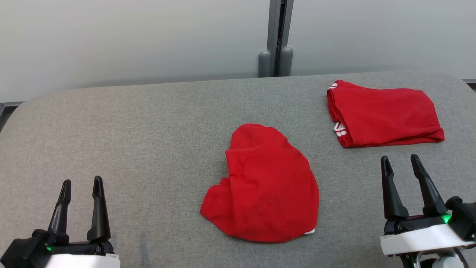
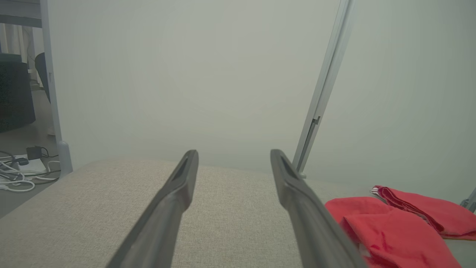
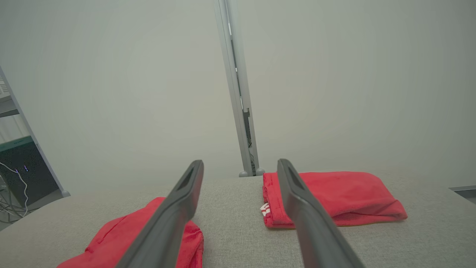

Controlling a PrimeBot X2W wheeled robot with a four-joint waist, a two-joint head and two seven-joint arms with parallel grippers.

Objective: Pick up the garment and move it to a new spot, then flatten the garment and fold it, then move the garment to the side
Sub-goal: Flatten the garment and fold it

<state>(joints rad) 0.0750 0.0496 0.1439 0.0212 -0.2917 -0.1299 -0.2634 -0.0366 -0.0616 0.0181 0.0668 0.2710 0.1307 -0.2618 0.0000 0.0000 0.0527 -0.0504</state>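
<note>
Left pincer (image 1: 82, 181), right pincer (image 1: 400, 158) — both apart, empty, hovering low either side of crumpled red garment (image 1: 266, 184)

no readable text, no labels, no numbers

Crumpled red garment (image 1: 266, 186) lying centrally
</note>
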